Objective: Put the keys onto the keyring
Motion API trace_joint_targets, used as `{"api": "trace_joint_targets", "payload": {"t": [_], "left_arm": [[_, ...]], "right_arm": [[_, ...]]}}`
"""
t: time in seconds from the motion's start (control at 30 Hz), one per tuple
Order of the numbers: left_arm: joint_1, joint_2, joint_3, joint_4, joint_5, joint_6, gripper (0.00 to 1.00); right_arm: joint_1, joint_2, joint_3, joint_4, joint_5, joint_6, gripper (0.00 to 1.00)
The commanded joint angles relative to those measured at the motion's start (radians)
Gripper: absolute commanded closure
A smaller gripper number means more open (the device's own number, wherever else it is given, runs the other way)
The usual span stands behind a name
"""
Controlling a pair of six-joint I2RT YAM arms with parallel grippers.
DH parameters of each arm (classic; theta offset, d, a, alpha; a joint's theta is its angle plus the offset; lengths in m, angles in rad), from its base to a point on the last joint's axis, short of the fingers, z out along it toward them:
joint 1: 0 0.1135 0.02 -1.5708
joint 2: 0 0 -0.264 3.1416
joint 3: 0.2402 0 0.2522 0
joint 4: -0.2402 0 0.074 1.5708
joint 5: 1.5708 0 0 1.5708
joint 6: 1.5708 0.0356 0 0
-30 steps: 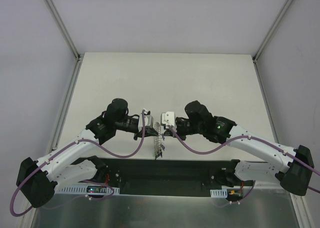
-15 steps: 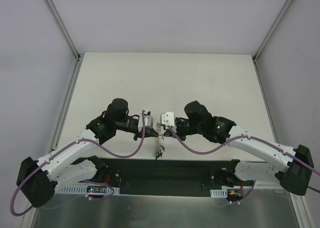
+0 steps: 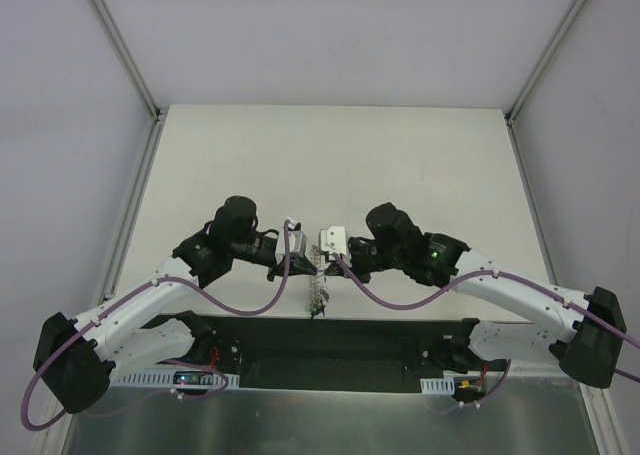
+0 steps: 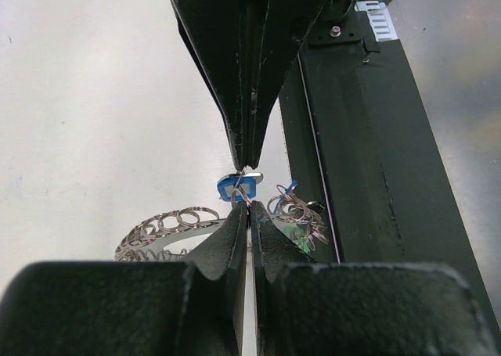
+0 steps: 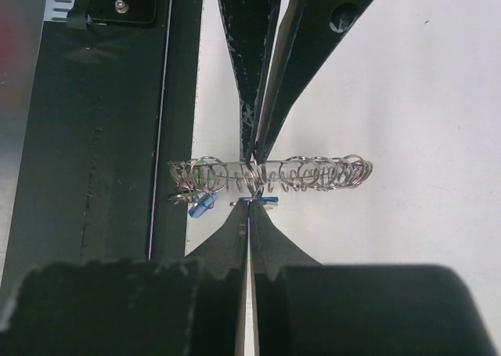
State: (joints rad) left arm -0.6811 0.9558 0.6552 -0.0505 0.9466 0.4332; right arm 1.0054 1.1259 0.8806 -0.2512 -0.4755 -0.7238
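Note:
The keyring (image 5: 313,173), a silvery ring of coiled loops, hangs on edge between both grippers above the table's near edge; it also shows in the top view (image 3: 318,293) and the left wrist view (image 4: 164,227). My left gripper (image 4: 249,213) is shut on a loop of the keyring. My right gripper (image 5: 249,205) faces it tip to tip and is shut on a blue-headed key (image 5: 262,200), also seen in the left wrist view (image 4: 237,186). Other keys with blue (image 5: 202,206) and green (image 4: 298,235) tags hang in a bunch at one end of the ring.
The black base rail (image 3: 340,340) runs along the near edge just below the hanging ring, and shows in the left wrist view (image 4: 360,176) and the right wrist view (image 5: 102,137). The white table (image 3: 330,165) stretches beyond, walled at left, right and back.
The right arm has crept slightly left toward the left gripper. Both grippers stay shut and the ring hangs in the same place.

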Motion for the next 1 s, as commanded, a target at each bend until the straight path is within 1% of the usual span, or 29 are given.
{"api": "trace_joint_targets", "payload": {"t": [0.0,0.53,0.73,0.8,0.9,0.97], "left_arm": [[-0.009,0.001,0.014,0.072,0.106,-0.001,1.00],[-0.011,0.008,0.017,0.069,0.132,-0.008,1.00],[-0.012,-0.002,0.018,0.064,0.100,-0.008,1.00],[-0.012,-0.008,0.017,0.064,0.072,-0.008,1.00],[-0.012,-0.026,0.014,0.055,0.025,-0.001,1.00],[-0.012,-0.044,0.012,0.055,-0.003,0.010,1.00]], "right_arm": [[0.013,0.009,0.050,0.052,-0.034,-0.023,0.99],[0.013,0.037,0.113,0.032,-0.069,-0.063,0.99],[0.015,0.054,0.138,0.010,-0.106,-0.075,0.99],[0.013,0.052,0.135,0.007,-0.095,-0.071,0.99],[0.007,0.029,0.104,0.004,0.003,-0.048,0.99],[-0.013,0.009,0.072,-0.005,0.035,-0.005,0.99]]}}
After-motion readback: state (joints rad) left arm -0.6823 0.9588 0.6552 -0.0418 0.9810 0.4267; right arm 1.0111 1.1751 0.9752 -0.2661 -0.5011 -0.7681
